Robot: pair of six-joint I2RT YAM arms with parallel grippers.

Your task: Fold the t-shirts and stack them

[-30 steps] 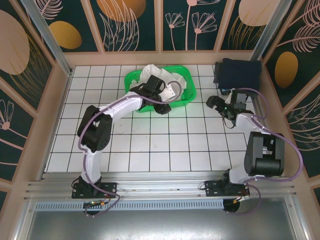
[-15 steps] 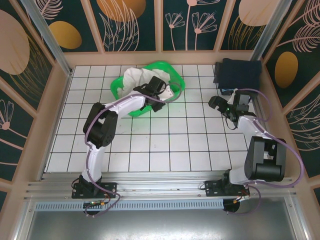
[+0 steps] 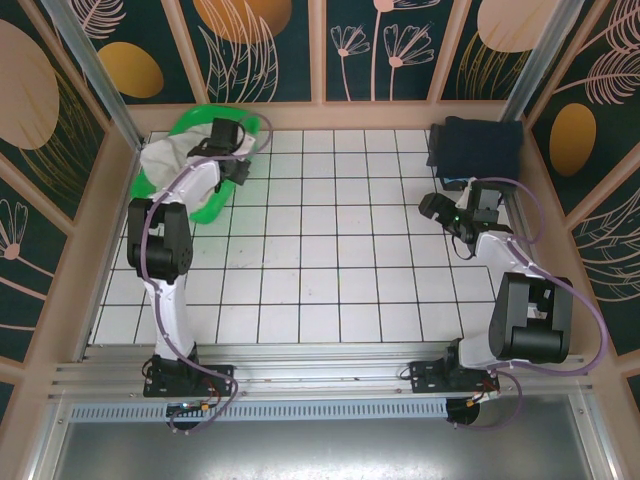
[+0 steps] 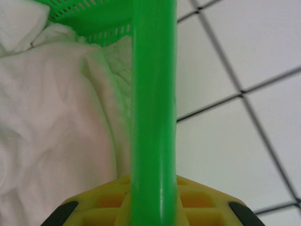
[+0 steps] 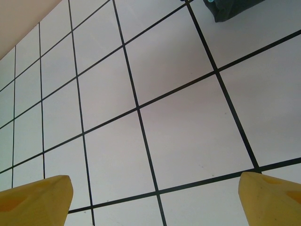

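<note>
Tiled table (image 3: pixel 340 260), floral walls (image 3: pixel 260 50); t-shirts (image 3: pixel 165 158) in basket (image 3: pixel 195 113).

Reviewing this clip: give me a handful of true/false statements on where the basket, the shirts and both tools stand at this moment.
1. The left tool is clamped on the rim of the green basket. True.
2. The green basket sits in the middle of the tiled table. False: it is at the far-left corner.
3. White t-shirts lie bunched inside the green basket. True.
4. The right tool grips a shirt. False: it is open and holds nothing, with bare tiles beneath it.
5. A dark folded cloth lies at the far-right corner. True.
</note>
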